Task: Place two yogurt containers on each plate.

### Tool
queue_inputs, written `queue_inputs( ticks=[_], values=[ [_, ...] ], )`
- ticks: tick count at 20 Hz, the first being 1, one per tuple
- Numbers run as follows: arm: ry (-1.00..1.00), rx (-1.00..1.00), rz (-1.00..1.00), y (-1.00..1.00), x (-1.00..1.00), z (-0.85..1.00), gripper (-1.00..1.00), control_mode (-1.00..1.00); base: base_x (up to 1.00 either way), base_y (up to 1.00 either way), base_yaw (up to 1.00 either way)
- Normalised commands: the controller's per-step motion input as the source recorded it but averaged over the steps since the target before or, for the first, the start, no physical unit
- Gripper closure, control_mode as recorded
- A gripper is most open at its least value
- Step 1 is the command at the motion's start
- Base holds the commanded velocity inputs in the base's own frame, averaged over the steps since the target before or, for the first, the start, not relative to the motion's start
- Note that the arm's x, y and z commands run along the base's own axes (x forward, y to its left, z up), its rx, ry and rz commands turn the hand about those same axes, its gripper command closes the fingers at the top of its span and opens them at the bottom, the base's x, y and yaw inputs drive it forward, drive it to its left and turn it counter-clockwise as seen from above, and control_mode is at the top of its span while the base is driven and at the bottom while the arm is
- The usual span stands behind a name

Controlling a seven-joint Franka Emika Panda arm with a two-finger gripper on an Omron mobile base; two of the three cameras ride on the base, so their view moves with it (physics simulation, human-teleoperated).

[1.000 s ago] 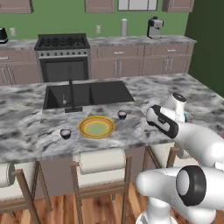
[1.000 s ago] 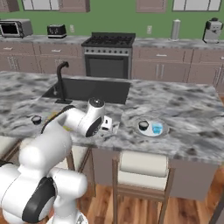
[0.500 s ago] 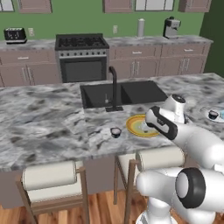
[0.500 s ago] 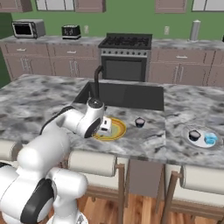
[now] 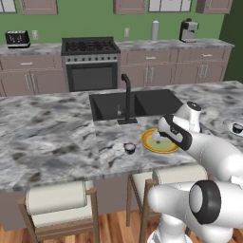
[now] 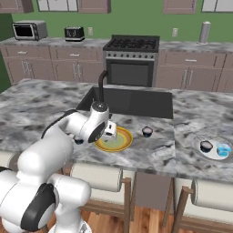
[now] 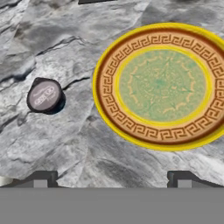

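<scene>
The yellow-orange plate (image 7: pixel 162 85) with a greenish centre lies bare on the marble island (image 5: pixel 52 137), just below my hand. My gripper (image 7: pixel 111 179) is open and holds nothing, hovering over the counter at the plate's near edge (image 6: pixel 113 139). One yogurt cup (image 7: pixel 43 96) stands on the marble to the left of this plate (image 5: pixel 160 141), also seen as the yogurt cup (image 5: pixel 129 148). A second yogurt cup (image 6: pixel 147 132) stands to the plate's right. The white-grey plate (image 6: pixel 213 154) far right carries a third yogurt cup (image 6: pixel 206 146).
A light-blue translucent object (image 6: pixel 222 150) lies on the white-grey plate. The black sink (image 5: pixel 137 102) with its tall faucet (image 5: pixel 126 97) sits just behind the yellow plate. Stools (image 5: pixel 57 201) stand along the island's front edge.
The base has driven left along the island, so the whole scene has slid right in both base views. The yellow plate now lies right under my hand.
</scene>
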Motion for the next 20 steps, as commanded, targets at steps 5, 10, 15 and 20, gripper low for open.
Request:
queue_inputs(
  ticks=[5,10,15,20],
  values=[
    [0.00,0.00,0.00,0.00,0.00,0.00,-1.00,1.00,0.57,-0.01,0.00],
    [0.00,0.00,0.00,0.00,0.00,0.00,-1.00,1.00,0.00,0.00,0.00],
    [0.00,0.00,0.00,0.00,0.00,0.00,-1.00,1.00,0.00,0.00,0.00],
    [0.00,0.00,0.00,0.00,0.00,0.00,-1.00,-1.00,0.00,0.00,0.00]
  ],
)
